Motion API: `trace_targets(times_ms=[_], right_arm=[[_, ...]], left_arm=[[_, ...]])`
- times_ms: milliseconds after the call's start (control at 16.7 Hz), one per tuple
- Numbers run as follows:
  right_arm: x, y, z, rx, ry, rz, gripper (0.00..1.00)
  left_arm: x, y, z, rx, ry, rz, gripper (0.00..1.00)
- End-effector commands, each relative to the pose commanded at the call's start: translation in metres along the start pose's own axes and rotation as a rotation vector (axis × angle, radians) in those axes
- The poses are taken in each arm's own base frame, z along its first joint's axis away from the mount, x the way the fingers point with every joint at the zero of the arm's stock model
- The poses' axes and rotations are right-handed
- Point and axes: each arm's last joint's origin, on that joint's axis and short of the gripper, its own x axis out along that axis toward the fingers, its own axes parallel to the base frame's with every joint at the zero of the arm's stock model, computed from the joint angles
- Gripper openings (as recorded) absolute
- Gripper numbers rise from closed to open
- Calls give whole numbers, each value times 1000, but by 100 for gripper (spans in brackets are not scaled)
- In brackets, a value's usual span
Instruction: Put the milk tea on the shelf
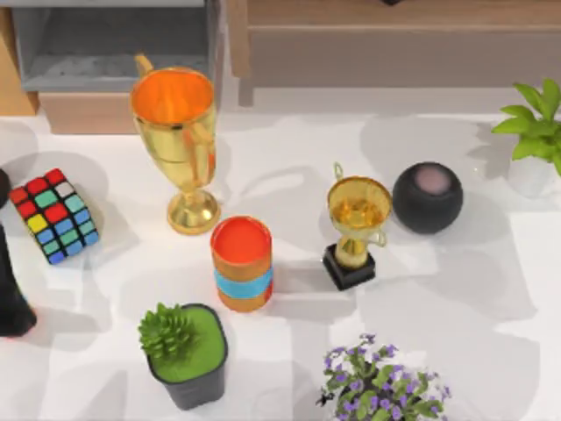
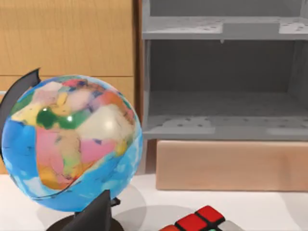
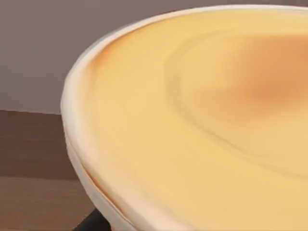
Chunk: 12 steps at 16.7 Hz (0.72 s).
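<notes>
Black at the table's far left edge, the left arm [image 1: 10,303] stands well left of the milk tea [image 1: 242,263], and I judge the right the nearer arm. One colour cube [image 1: 54,216] lies left of the orange cup, one globe [image 2: 72,144] beyond that. The grey shelf [image 1: 114,48] sits up and left of the cup, past the tall trophy [image 1: 180,145] that stands between cup and shelf. One succulent pot [image 1: 186,351] is just below-left of the cup.

That cup stands upright near the table's middle, long axis vertical, red-orange top up, touching nothing. Right of it stands the small trophy [image 1: 355,230], making two trophies. One pot of purple flowers [image 1: 381,386] is below-right, one dark sphere [image 1: 427,196] farther right, and one leafy plant [image 1: 536,132] farthest right. That makes three plants.

The right arm's wrist camera faces a pale yellow rounded surface [image 3: 202,125], the top of the milk tea. For neither gripper can I tell open from closed
</notes>
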Motion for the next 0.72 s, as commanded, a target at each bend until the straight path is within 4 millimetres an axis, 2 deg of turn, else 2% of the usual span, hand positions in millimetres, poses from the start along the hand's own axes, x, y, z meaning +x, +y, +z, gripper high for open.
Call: trace_targets(times_ms=[180,360,540,720], right_arm=[[28,37,25,33,35,11,0],[47,78,44,58,96,19,0],[58,115,59,69,162,21,0],[63,142,72,71,208,13,0]], left_arm=[[0,0,0,0,0,0,100],[0,0,0,0,0,0,100],[0,0,0,0,0,0,100],[0,0,0,0,0,0,100]])
